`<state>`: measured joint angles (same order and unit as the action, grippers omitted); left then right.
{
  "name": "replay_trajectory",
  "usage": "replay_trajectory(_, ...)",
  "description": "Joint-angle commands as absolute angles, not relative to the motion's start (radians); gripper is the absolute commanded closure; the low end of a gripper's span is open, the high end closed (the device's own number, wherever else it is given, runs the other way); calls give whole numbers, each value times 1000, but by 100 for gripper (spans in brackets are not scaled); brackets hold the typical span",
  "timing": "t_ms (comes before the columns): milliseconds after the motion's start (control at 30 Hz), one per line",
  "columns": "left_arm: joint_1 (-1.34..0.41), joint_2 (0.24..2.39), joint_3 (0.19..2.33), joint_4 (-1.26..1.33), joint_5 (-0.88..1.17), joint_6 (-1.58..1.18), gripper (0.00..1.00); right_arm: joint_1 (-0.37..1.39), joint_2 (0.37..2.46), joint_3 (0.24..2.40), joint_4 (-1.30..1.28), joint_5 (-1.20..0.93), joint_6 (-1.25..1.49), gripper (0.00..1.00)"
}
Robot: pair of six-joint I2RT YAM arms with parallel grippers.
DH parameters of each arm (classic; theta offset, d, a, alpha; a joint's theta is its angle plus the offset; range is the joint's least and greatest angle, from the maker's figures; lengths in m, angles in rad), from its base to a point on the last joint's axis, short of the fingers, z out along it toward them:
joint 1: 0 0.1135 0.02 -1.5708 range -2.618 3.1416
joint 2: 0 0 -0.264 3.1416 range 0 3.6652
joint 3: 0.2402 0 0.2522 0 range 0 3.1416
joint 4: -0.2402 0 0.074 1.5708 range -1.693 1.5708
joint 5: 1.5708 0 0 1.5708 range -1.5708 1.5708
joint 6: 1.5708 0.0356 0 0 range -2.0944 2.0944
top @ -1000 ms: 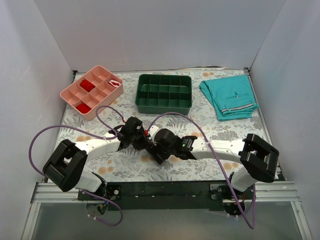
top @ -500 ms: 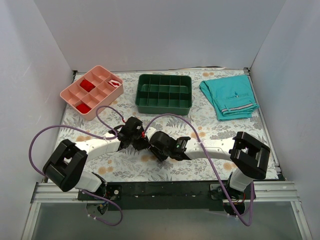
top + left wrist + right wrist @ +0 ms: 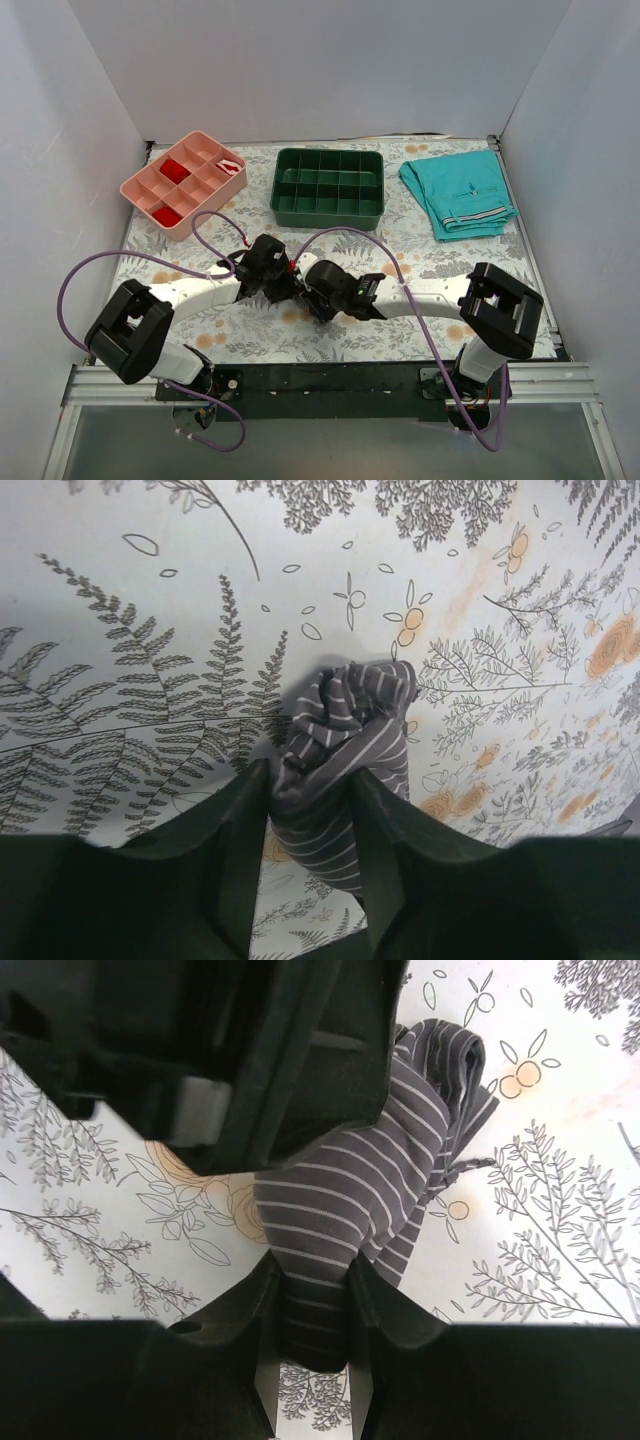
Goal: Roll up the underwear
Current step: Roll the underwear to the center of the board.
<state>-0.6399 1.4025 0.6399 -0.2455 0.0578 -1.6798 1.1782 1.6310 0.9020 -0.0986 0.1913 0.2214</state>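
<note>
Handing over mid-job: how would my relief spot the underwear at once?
On the table, just nearer than the green tray, two grippers meet. The underwear is the small wad pinched by the left gripper and right gripper. Dark grey with pale pinstripes, unlike the flat teal shorts.

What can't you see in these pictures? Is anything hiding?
- Left wrist view: the near end of the underwear is partly hidden behind the left gripper.
- Right wrist view: the left gripper's dark body covers the cloth's upper left part.
- Top view: both arms' ends meet over the underwear and hide it.
- Top view: the red things in the pink tray are too small to name.
</note>
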Motion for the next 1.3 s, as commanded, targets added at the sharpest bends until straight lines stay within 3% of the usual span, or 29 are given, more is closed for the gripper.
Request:
replay_trajectory(0, -643, 1358, 664, -351, -37, -1660, 59, 1126, 1635, 790, -31, 8, 365, 99)
replay_trajectory(300, -643, 1283, 670, -344, -52, -1677, 44, 936, 1603, 626, 165, -314, 494, 99)
replay_trajectory(633, -644, 1247, 591, -163, 78, -1674, 41, 847, 1674, 623, 199, -459, 525, 99)
replay_trajectory(1267, -675, 1344, 541, -23, 31, -1729, 40, 762, 1782, 612, 253, -614, 620, 99)
